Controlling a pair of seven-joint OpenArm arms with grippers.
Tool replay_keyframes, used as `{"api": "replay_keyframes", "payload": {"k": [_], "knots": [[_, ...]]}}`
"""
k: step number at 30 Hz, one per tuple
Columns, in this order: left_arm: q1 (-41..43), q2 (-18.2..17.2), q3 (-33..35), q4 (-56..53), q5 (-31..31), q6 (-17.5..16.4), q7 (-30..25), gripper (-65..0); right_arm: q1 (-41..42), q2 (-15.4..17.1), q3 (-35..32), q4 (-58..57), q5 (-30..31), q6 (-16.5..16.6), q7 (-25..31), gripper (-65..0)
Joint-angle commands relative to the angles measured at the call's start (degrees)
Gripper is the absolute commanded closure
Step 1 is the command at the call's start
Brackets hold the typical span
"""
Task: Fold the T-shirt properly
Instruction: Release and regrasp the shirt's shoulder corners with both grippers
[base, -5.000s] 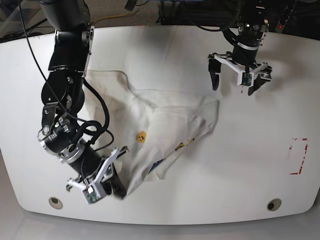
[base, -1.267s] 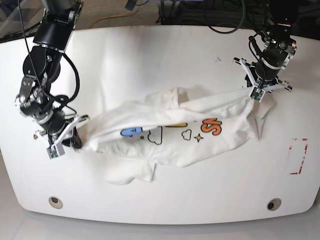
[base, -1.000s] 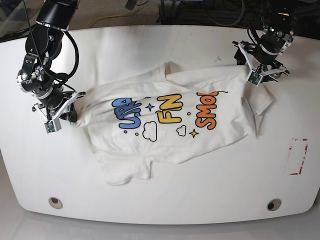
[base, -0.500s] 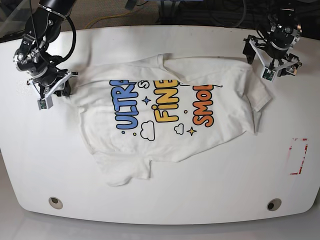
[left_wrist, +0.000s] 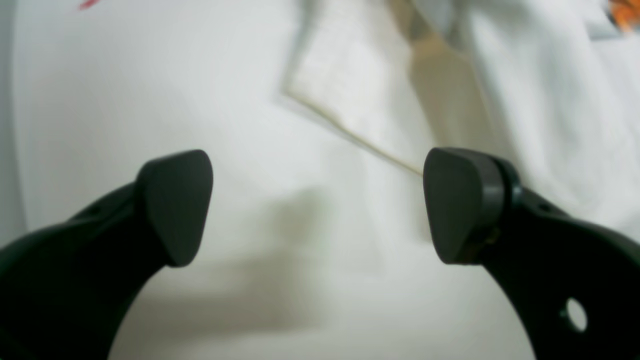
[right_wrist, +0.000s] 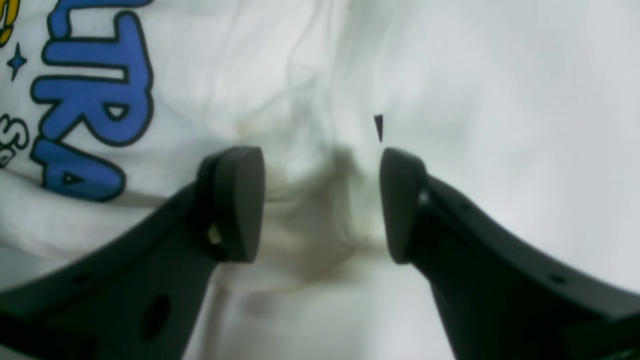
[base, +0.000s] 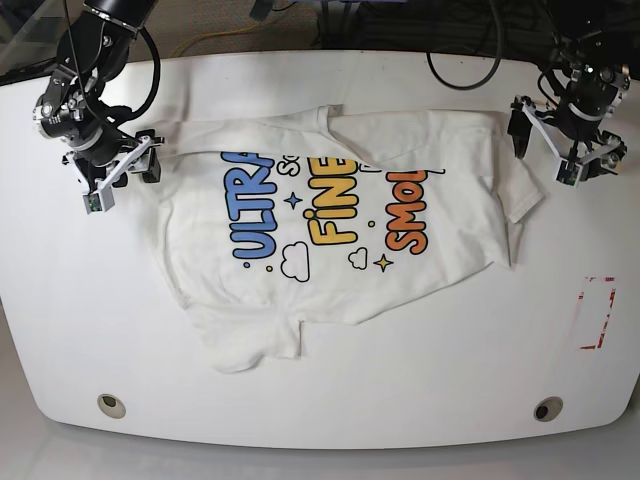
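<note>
T-shirt (base: 330, 220) spread print-up across the white surface (base: 420, 380), a tool at either end.

Left tool (base: 572, 150) hangs just off the sleeve edge, jaws spread wide, holding nothing. Right tool (base: 112, 172) sits over the opposite edge beside the blue lettering, jaws parted, cloth beneath them but ungripped.

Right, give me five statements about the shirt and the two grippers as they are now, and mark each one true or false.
1. The T-shirt lies print side up. True.
2. The left gripper is clamped on a sleeve. False: its jaws are apart with nothing between them.
3. The right gripper is open at the shirt's edge. True.
4. The shirt is folded in half. False: it lies spread out on the table.
5. Red tape marks sit under the shirt. False: they lie clear of it.
</note>
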Motion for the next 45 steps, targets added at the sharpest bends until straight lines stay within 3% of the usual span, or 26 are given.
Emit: {"api": "replay_keyframes", "payload": {"k": [1, 10, 20, 25, 28, 33, 35, 39, 45], "knots": [[-4.92, -0.49, -1.20, -1.81, -0.30, -0.01, 0.87, -65.0, 0.42, 0.47, 0.29, 1.23, 0.56, 0.05, 0.99, -35.8], [-14.76, -0.66, -1.11, -14.03, -0.30, -0.45, 3.07, -65.0, 0.60, 0.38, 0.29, 1.23, 0.65, 0.13, 0.99, -35.8], [-16.87, -3.48, 7.94, -24.84, -0.39, -0.49, 0.52, -65.0, 0.51, 0.38, 1.43, 2.99, 0.82, 0.13, 0.82, -36.1], [-16.87, -3.56, 9.09, -28.27, -0.39, -0.49, -0.53, -64.7, 0.77, -0.67, 8.46, 3.25, 8.03, 0.22, -4.10, -36.3], [-16.87, -3.56, 9.00, -28.98, -0.39, -0.49, -0.62, -57.5, 0.77, -0.85, 11.54, 3.08, 12.69, 0.22, -6.92, -36.3], [-16.79, -3.56, 9.09, -29.50, -0.13, -0.49, -0.62, -35.3, 0.51, -1.02, 14.44, -1.58, 19.28, 0.22, -10.35, -37.4], [-16.61, -3.56, 8.82, -29.41, -0.13, -0.49, -0.62, -26.5, 0.51, -1.11, 14.70, -4.05, 20.52, 0.22, -10.79, -41.4], [-16.43, -3.56, 8.65, -29.06, -0.13, -0.49, -0.36, -2.1, 0.24, -1.11, 15.32, -7.56, 23.15, 0.22, -10.96, -51.4], [-14.59, -3.56, 6.62, -24.49, -0.13, -0.49, -0.18, -0.6, -2.30, -1.20, 17.52, -8.62, 26.58, 0.22, -11.31, -50.9]]}}
